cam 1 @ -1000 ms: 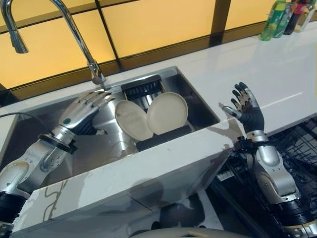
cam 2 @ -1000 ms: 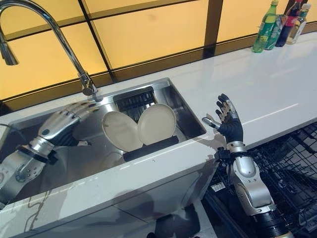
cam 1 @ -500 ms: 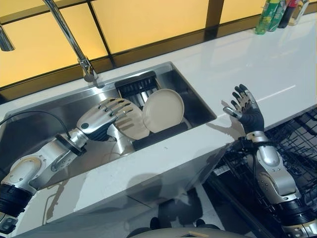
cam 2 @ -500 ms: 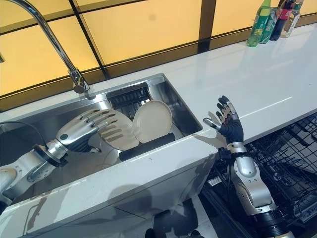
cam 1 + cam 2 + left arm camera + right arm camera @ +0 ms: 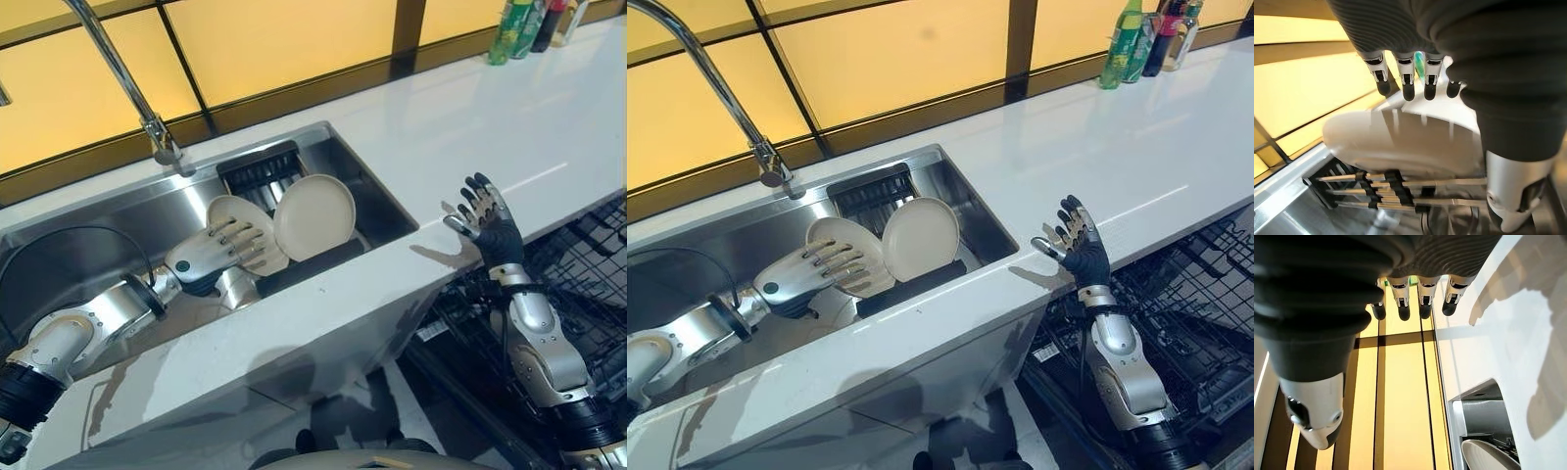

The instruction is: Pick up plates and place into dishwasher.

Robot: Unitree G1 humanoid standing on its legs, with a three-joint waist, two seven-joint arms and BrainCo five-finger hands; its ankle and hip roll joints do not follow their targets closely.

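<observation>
White tabletop, steel sink: two stiff, slick, breakable plates leaning in rack, grasp by rim; left hand fingers spread just short of nearer plate, right hand splayed, empty.

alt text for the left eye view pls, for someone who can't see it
The robot's left hand reaches into a steel sink, straight fingers over the nearer of two cream plates leaning in a dark rack. Its right hand hangs open above the white counter's edge.
</observation>
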